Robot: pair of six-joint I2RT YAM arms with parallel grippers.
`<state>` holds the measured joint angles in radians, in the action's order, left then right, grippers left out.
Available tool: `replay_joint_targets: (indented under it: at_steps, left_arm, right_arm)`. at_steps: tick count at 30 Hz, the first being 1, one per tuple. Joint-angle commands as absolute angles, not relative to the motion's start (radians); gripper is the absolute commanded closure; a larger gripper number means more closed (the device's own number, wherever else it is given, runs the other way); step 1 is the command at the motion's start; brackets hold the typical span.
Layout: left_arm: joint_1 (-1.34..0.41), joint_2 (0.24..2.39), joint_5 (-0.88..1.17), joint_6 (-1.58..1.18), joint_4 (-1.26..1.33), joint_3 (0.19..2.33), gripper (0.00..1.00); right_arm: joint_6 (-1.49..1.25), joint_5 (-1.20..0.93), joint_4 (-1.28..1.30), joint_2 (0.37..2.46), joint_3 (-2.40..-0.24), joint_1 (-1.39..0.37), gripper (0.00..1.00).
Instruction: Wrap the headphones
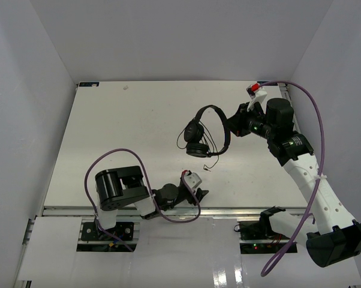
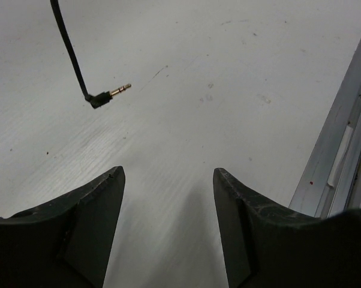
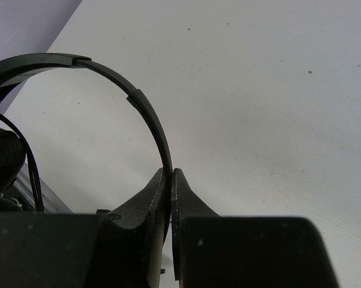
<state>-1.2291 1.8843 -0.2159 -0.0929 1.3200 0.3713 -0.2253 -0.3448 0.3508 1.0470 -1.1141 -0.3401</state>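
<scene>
Right gripper (image 3: 171, 175) pinches the headphones (image 1: 195, 133) by the headband (image 3: 141, 105) (cord (image 2: 69, 51) trailing); left gripper (image 2: 168, 180) gapes empty, plug (image 2: 111, 95) at eleven o'clock, rail (image 2: 330, 162) at three.

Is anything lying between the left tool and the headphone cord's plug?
Nothing visible. Only table surface separates the open left tool from the jack plug, which shows ahead and to the left in the wrist view.

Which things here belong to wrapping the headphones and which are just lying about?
Job: small black on-ear headphones, thin arched headband; their thin black cord, gold plug; right pincer, shut on the headband; left pincer, open.
Idle: thick purple arm cables; silver table rail.
</scene>
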Motion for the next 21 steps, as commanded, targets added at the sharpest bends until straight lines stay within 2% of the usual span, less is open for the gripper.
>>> replay_joint_targets:
  at_steps: [1, 9, 17, 21]
  left_arm:
    - [-1.219, 1.865, -0.198, -0.086, 1.61, 0.42, 0.29]
    - [-1.206, 1.844, -0.285, -0.048, 1.545, 0.483, 0.34]
    - [-1.193, 1.874, -0.167, -0.068, 1.546, 0.553, 0.37]
    - [-1.19, 1.873, -0.186, -0.071, 1.548, 0.563, 0.41]
  right_arm:
    - [-0.245, -0.378, 0.322, 1.027, -1.118, -0.336, 0.92]
    - [-0.247, -0.383, 0.321, 1.023, -1.115, -0.334, 0.92]
    - [-0.249, -0.385, 0.318, 1.024, -1.106, -0.336, 0.92]
    - [-0.247, -0.383, 0.32, 1.025, -1.11, -0.334, 0.92]
